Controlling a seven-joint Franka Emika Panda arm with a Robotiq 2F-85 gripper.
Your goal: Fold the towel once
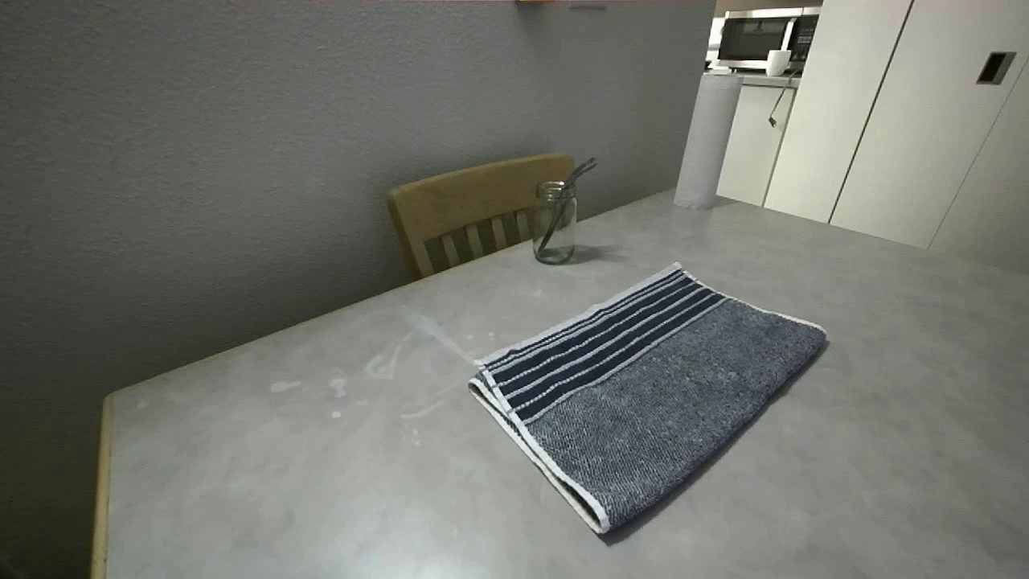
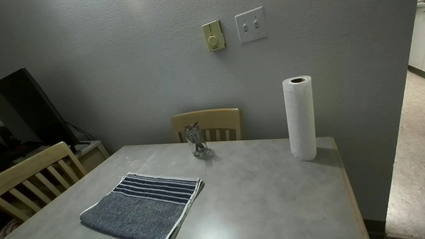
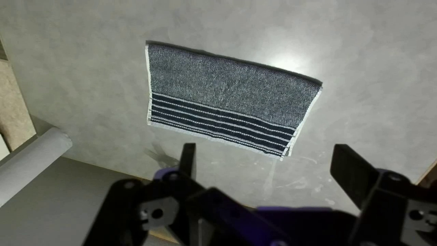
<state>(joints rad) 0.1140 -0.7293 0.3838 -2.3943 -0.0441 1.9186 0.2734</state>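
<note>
The blue-grey towel lies flat on the table in both exterior views, and the wrist view also shows all of this towel (image 3: 222,80). White stripes on a dark band run along one long side of the towel (image 1: 659,410), and its edges are pale. Two layers show along a short side of the towel (image 2: 142,212), doubled over at the long edge opposite the stripes. My gripper (image 3: 264,150) is seen only in the wrist view. Its fingers (image 3: 351,174) stand wide apart with nothing held, above the table and apart from the towel. Neither exterior view shows the arm.
A glass jar (image 1: 555,233) with metal utensils or straws stands beyond the striped side. A paper towel roll (image 2: 299,119) stands upright near a table corner. Wooden chairs (image 2: 212,121) stand at the table's sides, and a grey wall (image 1: 281,161) rises behind.
</note>
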